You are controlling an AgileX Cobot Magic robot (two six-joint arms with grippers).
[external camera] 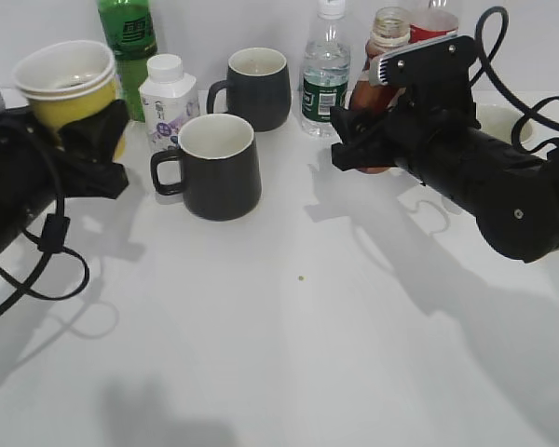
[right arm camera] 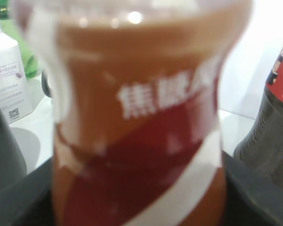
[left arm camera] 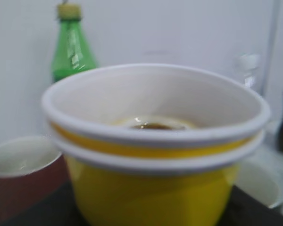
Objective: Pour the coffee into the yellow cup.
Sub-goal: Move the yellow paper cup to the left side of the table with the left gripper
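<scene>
The yellow cup [external camera: 70,88], which looks like two stacked cups with white rims, is held upright above the table at the far left by my left gripper [external camera: 91,138], shut on its lower body. In the left wrist view the cup [left arm camera: 151,188] fills the frame, and a little brown liquid [left arm camera: 153,125] shows at its bottom. The brown coffee bottle [external camera: 380,51], uncapped and upright, is held by my right gripper [external camera: 361,140], shut on its body at the back right. In the right wrist view its swirl label [right arm camera: 141,117] is close and blurred.
Two dark mugs [external camera: 219,163] [external camera: 259,86] stand at the back centre, beside a white carton-like bottle [external camera: 168,98], a green bottle [external camera: 128,37] and a clear water bottle [external camera: 326,74]. A red-labelled cola bottle [external camera: 433,23] and a white cup [external camera: 503,121] stand behind my right arm.
</scene>
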